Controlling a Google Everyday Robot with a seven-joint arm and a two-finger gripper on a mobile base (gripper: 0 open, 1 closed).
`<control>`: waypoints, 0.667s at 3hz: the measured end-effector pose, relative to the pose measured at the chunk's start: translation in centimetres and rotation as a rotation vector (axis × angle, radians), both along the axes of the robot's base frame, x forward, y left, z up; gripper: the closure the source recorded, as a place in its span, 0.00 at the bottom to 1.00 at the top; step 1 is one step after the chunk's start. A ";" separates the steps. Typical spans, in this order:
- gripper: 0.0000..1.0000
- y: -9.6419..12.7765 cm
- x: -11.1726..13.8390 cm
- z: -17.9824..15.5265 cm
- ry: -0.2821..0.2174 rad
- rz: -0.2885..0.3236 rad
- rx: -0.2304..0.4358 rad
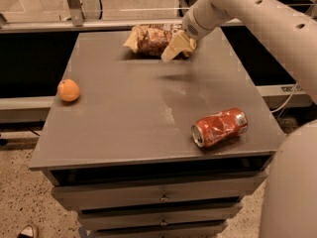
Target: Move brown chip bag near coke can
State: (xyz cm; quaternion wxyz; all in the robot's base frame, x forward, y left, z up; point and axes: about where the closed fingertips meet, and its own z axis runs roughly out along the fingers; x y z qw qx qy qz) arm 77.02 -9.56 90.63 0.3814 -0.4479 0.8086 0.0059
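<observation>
The brown chip bag [151, 39] lies at the far edge of the grey table [124, 113], dark brown with pale tan ends. The gripper [174, 46] hangs from the white arm just over the bag's right end, its tan fingers pointing down and left. The dented red coke can [219, 127] lies on its side near the table's front right corner, well apart from the bag.
A round orange fruit [68, 90] sits near the table's left edge. Drawers [161, 197] run below the tabletop. The white arm [257, 14] crosses the upper right, and a large white part of the robot [292, 187] fills the lower right.
</observation>
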 end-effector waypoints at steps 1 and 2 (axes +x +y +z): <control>0.00 -0.3 3.1 -1.7 0.015 -0.055 0.026; 0.18 -0.7 5.2 -2.9 0.018 -0.088 0.047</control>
